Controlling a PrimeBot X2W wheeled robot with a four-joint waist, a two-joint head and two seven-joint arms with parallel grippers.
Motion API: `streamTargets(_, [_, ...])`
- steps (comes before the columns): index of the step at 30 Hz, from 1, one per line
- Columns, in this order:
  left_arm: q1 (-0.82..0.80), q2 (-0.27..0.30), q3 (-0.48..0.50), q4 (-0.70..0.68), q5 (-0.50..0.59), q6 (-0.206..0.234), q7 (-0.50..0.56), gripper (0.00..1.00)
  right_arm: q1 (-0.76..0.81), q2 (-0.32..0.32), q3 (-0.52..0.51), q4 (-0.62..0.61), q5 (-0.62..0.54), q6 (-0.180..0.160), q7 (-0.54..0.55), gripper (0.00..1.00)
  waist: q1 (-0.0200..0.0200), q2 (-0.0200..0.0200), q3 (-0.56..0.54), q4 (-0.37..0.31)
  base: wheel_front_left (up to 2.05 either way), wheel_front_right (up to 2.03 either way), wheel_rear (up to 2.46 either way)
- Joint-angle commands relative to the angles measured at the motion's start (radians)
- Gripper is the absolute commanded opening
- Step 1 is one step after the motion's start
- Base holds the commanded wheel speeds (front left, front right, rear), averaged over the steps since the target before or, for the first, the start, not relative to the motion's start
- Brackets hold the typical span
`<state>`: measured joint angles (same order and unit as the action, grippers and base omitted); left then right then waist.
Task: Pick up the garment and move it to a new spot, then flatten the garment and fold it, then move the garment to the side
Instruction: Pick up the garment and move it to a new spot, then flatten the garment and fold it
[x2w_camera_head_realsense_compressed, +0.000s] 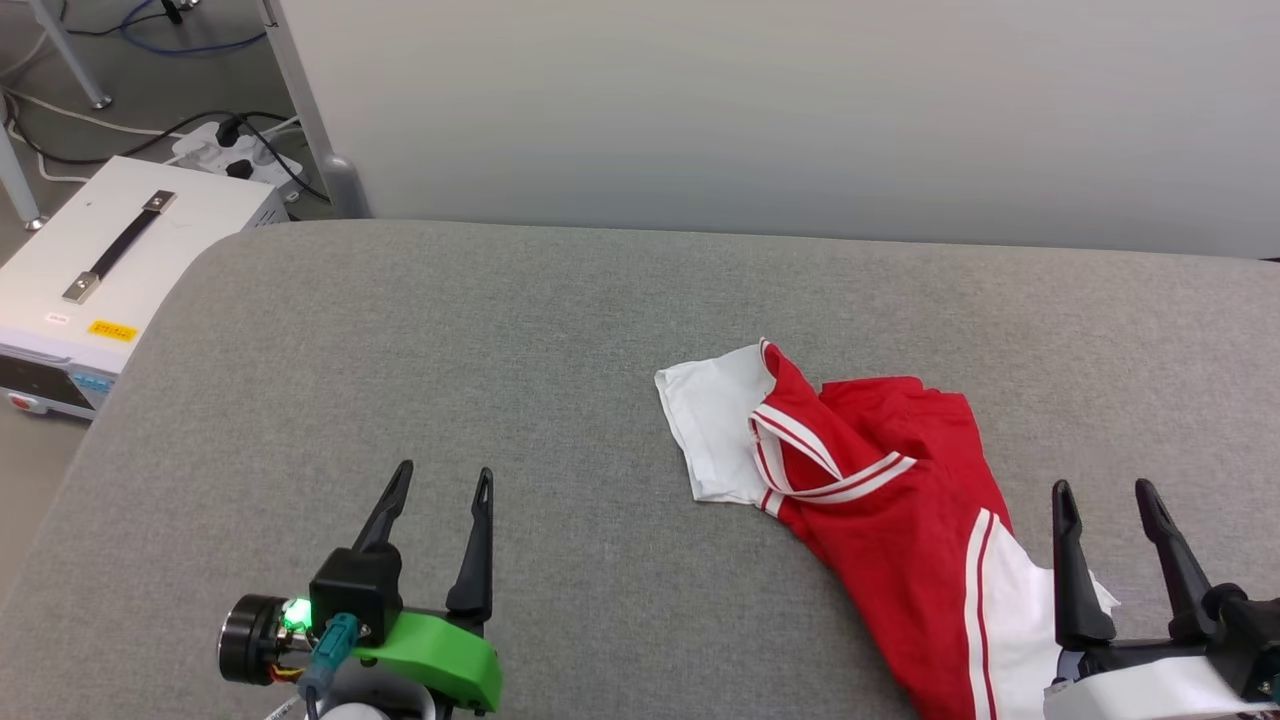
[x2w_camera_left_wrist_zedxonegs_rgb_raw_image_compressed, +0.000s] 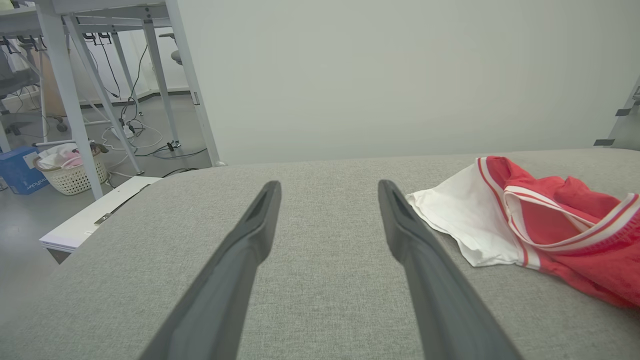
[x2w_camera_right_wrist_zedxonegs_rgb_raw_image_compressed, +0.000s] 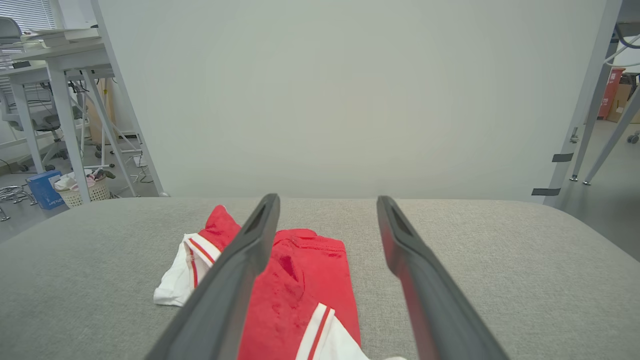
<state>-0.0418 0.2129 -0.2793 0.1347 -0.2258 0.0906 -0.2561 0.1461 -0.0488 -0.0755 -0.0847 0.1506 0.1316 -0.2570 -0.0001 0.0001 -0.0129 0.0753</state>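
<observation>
Pickup looks to be the step in hand, and it is not yet begun: the shirt (x2w_camera_head_realsense_compressed: 880, 500) lies crumpled on the grey padded table (x2w_camera_head_realsense_compressed: 500, 320), right of centre in the head view and running down to the bottom edge, with one white sleeve (x2w_camera_head_realsense_compressed: 710, 430) spread toward the middle of the frame. The left gripper (x2w_camera_head_realsense_compressed: 445, 470) sits at the lower left over bare table, well apart from the cloth, its fingers spread and holding nothing. The right gripper (x2w_camera_head_realsense_compressed: 1101, 487) at the lower right is likewise spread and empty, with its fingers in front of the shirt's lower white part. To do this well, I judge the right one should come down on a raised ridge of red cloth near the striped collar rather than on a flat patch, pinching a single fold so that the shirt lifts as one piece. The left could take the white sleeve's edge, which would keep the cloth from bunching. Much is unclear — the shirt's lower end is cut off by the frame and covered by the right gripper, no lettering is visible, and the layers under the top folds are hidden — but the right fingers are clear of the cloth.
</observation>
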Motion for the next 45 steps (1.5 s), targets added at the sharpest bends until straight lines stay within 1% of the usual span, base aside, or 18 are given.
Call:
streamTargets(1, [0.021,-0.012,0.013,-0.001,0.014,-0.013,-0.006,1.00,0.016,-0.001,0.015,0.005,0.004,-0.001,-0.005,1.00,0.0001,-0.0001,-0.005,-0.001,0.00,0.00,0.00])
streamTargets(7, [0.054,-0.049,0.063,0.000,0.048,-0.044,-0.006,1.00,0.035,-0.001,0.042,0.004,0.005,-0.001,-0.005,1.00,0.0001,-0.0001,-0.018,-0.001,0.00,0.00,0.00])
streamTargets(16, [0.087,-0.089,0.117,0.005,0.085,-0.089,-0.006,1.00,0.056,-0.001,0.048,0.007,0.011,-0.001,-0.005,1.00,0.0001,-0.0001,-0.024,0.007,0.00,0.00,0.00])
streamTargets(31, [0.079,-0.123,0.162,0.043,0.124,-0.138,-0.006,1.00,0.051,-0.001,0.052,0.010,0.010,-0.001,-0.005,1.00,0.0001,-0.0001,-0.020,0.006,0.00,0.00,0.00])
streamTargets(32, [0.066,-0.123,0.167,0.045,0.124,-0.145,-0.006,1.00,0.049,-0.001,0.052,0.010,0.010,-0.001,-0.005,1.00,0.0001,-0.0001,-0.017,0.005,0.00,0.00,0.00])
streamTargets(33, [0.014,-0.112,0.169,0.052,0.131,-0.166,-0.006,1.00,0.040,-0.001,0.053,0.008,0.006,-0.001,-0.005,1.00,0.0001,-0.0001,-0.006,0.002,0.00,0.00,0.00])
streamTargets(37, [-0.103,-0.088,0.143,0.079,0.135,-0.199,-0.006,1.00,0.017,-0.001,0.060,0.002,-0.002,-0.001,-0.005,1.00,0.0001,-0.0001,0.023,-0.009,0.00,0.00,0.00])
streamTargets(41, [-0.260,-0.052,0.078,0.144,0.122,-0.217,-0.006,1.00,-0.015,-0.001,0.064,-0.003,-0.008,-0.001,-0.005,1.00,0.0001,-0.0001,0.064,-0.029,0.00,0.00,0.00])
streamTargets(45, [-0.432,0.003,-0.029,0.201,0.081,-0.221,-0.006,1.00,-0.048,-0.001,0.071,-0.005,-0.009,-0.001,-0.005,1.00,0.0001,-0.0001,0.109,-0.055,0.00,0.00,0.00])
